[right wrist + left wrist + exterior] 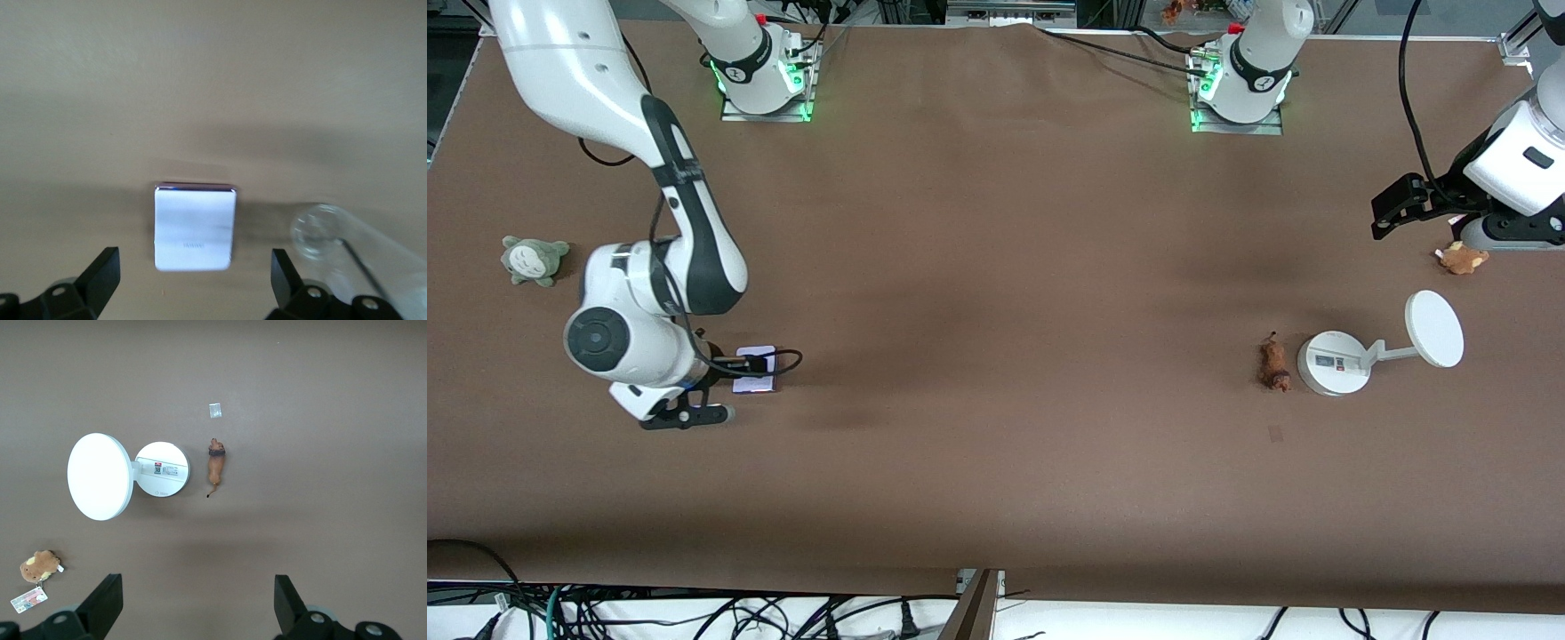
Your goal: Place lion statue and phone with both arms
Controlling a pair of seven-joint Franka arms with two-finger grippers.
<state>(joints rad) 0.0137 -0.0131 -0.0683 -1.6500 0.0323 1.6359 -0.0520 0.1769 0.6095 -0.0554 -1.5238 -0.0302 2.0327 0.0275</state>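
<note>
Front view: one phone (754, 381), one lion statue (1274, 362), two plush toys (534, 260).

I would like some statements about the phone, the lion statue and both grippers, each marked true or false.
1. The phone lies flat on the table. True.
2. The right gripper grips the phone. False: its jaws stand open above it.
3. The lion statue stands on the white stand. False: it lies on the table beside the stand's base.
4. The left gripper is open and holds nothing. True.
</note>
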